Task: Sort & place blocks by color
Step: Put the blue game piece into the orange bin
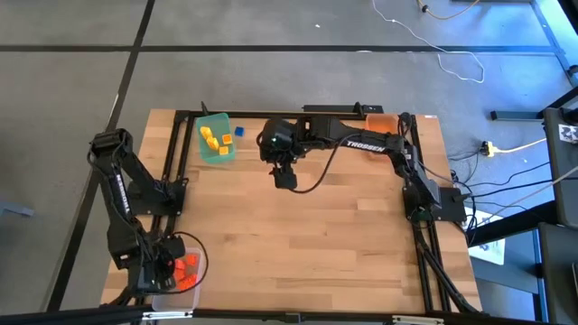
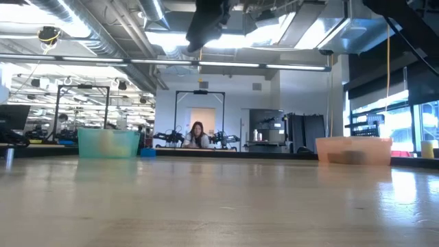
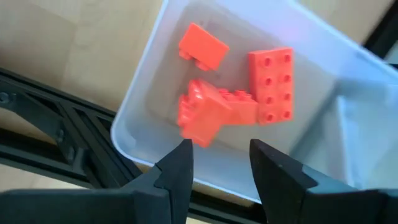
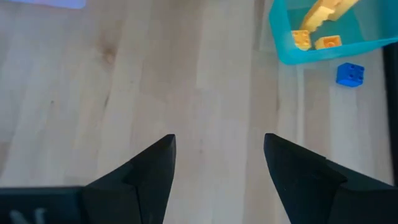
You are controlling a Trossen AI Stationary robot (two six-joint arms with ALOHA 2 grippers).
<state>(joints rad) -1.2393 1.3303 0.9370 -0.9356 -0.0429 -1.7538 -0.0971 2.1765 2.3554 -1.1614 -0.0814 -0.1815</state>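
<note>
A pale wooden table point(image 1: 298, 235) is carrying a green plastic bin point(image 1: 217, 141) of yellow bricks point(image 1: 213, 139), one small blue brick point(image 1: 239, 131) lying just beside it. The right gripper point(image 1: 285, 179) is hanging near that bin, jaws apart and empty. In the left wrist view, the left gripper point(image 3: 219, 162) is hovering open over the clear bin point(image 3: 146, 106) holding orange-red bricks point(image 3: 231, 87).
</note>
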